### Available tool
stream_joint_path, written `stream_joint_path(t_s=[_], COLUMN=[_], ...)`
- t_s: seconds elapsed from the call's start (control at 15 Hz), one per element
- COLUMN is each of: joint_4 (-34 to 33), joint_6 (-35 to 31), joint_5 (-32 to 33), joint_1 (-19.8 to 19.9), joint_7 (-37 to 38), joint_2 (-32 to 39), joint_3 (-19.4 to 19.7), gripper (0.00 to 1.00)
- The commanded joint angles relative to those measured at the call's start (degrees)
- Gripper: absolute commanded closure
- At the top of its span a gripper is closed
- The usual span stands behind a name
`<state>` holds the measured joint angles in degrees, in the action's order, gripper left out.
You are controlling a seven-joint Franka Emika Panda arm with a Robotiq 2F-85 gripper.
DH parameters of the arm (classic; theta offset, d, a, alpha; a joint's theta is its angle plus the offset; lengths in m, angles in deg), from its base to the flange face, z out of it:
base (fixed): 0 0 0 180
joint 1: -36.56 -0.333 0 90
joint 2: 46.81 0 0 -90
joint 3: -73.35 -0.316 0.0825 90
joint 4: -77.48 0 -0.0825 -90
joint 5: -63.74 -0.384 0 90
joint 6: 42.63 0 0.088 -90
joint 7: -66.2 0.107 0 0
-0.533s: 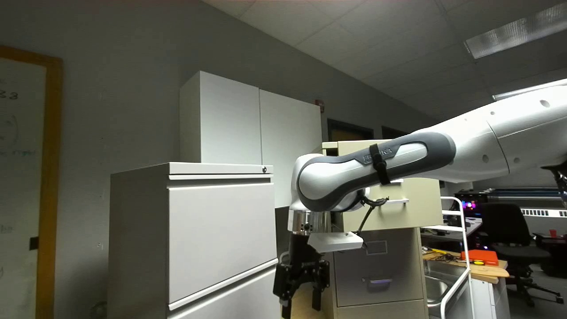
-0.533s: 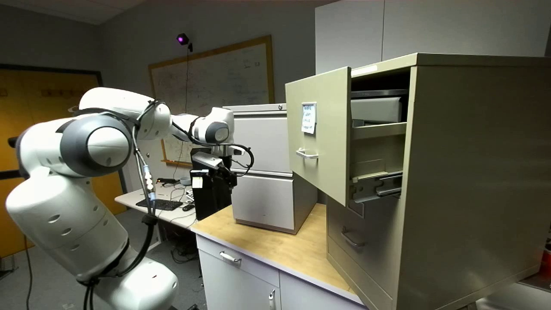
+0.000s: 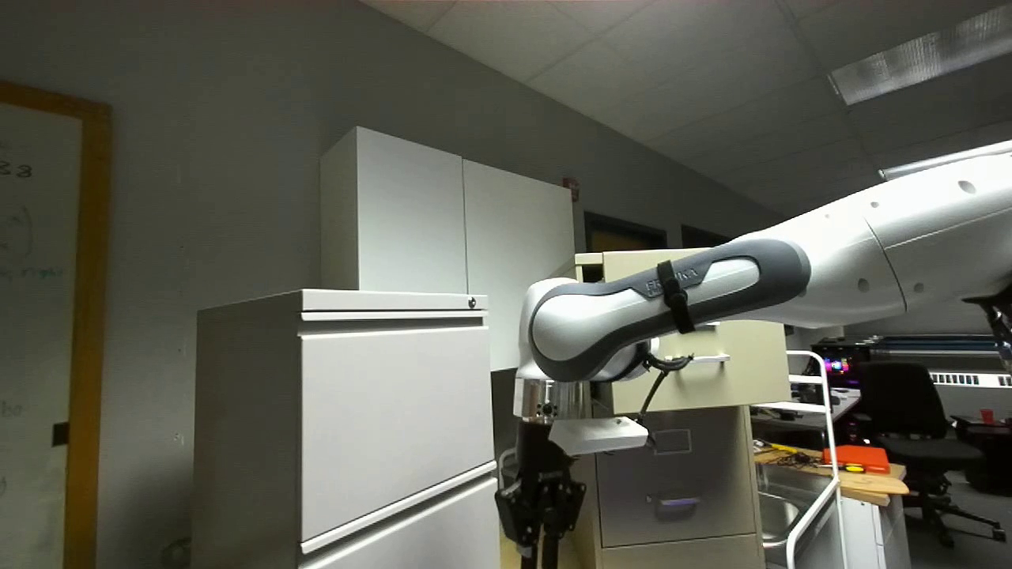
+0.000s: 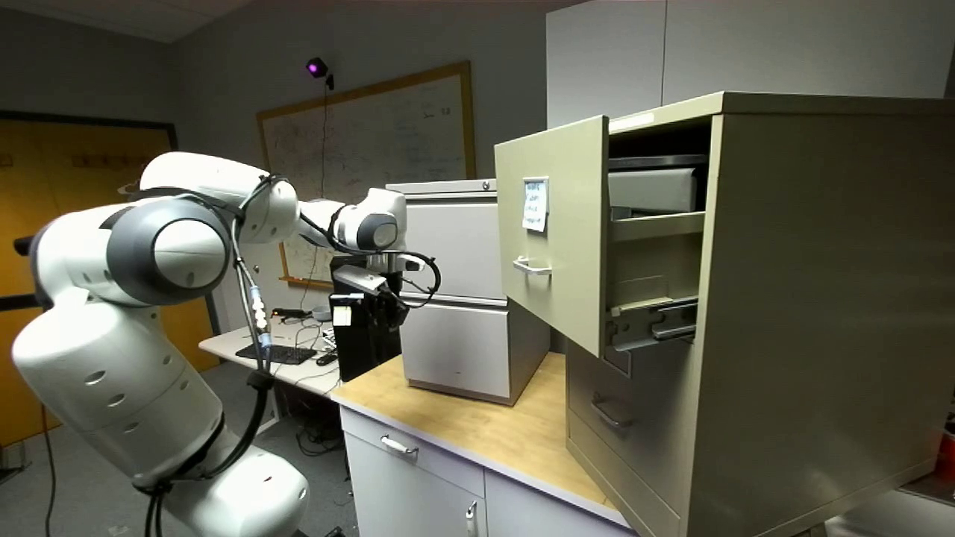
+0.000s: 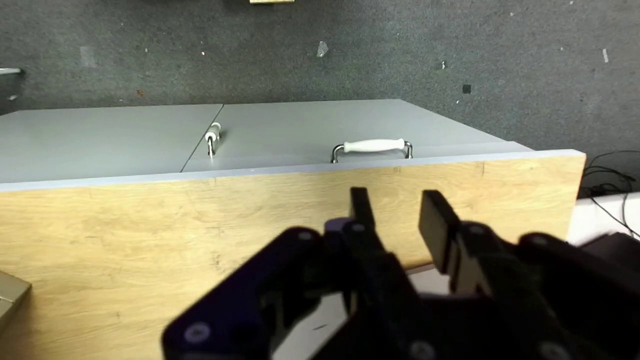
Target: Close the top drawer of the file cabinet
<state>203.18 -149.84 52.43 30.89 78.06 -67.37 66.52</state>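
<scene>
Exterior view — open top drawer (image 4: 571, 240), its label (image 4: 535, 204) apparently handwritten — illegible.

A white cabinet (image 4: 455, 347) stands on a wooden countertop (image 4: 462, 421); a whiteboard (image 4: 373, 142) hangs behind.

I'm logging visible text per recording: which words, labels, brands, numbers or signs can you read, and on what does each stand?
"FR…KA": the arm, middle letters behind a strap.
"33", as best it reads: the whiteboard.
"right", faintly: lower on the whiteboard.
Too blurred to read: the card on the top drawer; the rest of the whiteboard.
Too small to read: the sticker on the black box; a mark on the counter.
</scene>
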Motion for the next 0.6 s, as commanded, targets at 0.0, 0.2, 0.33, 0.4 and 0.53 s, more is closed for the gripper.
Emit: stream_joint_path(t_s=[0.0,0.2,0.33,0.4,0.53], joint_4=[3.22,3.28,3.3,3.13,1.92], joint_6=[-3.13,-2.26,-1.97,-2.71,-2.21], joint_5=[1.43,0.88,0.68,1.06,-0.49], joint_1=[2.86,3.1,3.19,3.65,5.1], joint_7=[1.54,0.72,0.53,1.18,1.32], joint_2=[-5.75,-6.42,-6.52,-6.45,-5.9], joint_3=[1.89,2.72,2.99,3.37,5.26], gripper=[0.97,1.0,1.0,1.0,0.74])
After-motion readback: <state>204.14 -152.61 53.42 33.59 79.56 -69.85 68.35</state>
